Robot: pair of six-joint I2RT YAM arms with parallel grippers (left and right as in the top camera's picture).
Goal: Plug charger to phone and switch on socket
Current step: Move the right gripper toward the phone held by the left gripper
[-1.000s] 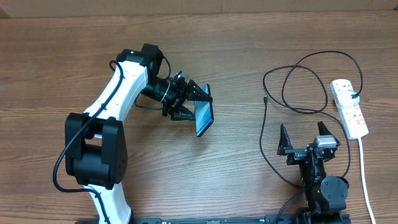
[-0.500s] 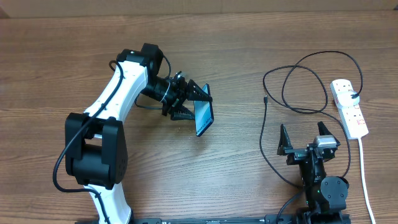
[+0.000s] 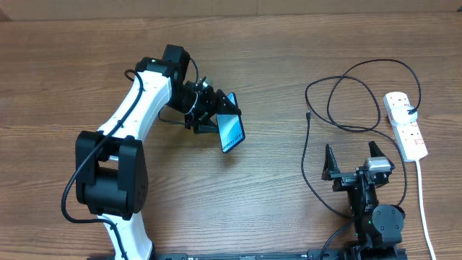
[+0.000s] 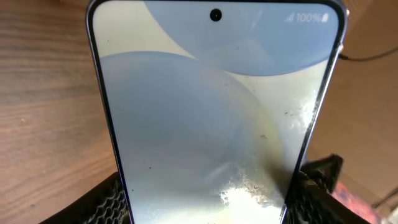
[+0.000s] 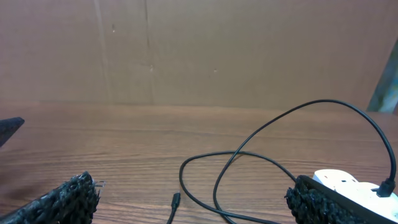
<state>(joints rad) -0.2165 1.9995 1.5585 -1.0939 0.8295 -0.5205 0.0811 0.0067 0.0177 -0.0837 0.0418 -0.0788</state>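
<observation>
Brown wooden worktop, cardboard wall behind. Centre-left, the left tool clamps the phone, tilted, screen lit. Lower right, the right tool sits empty, jaws spread wide. The charger loops upper right, running to the socket at the right edge. Phone's being presented, I'd say; next calls for the right tool grabbing the cable's loose tip.

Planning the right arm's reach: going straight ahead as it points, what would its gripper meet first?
Probably the cardboard wall, at the back of the table ahead of the open right gripper. The charger shows nearer in the wrist view, though the fingers should pass above it.
</observation>
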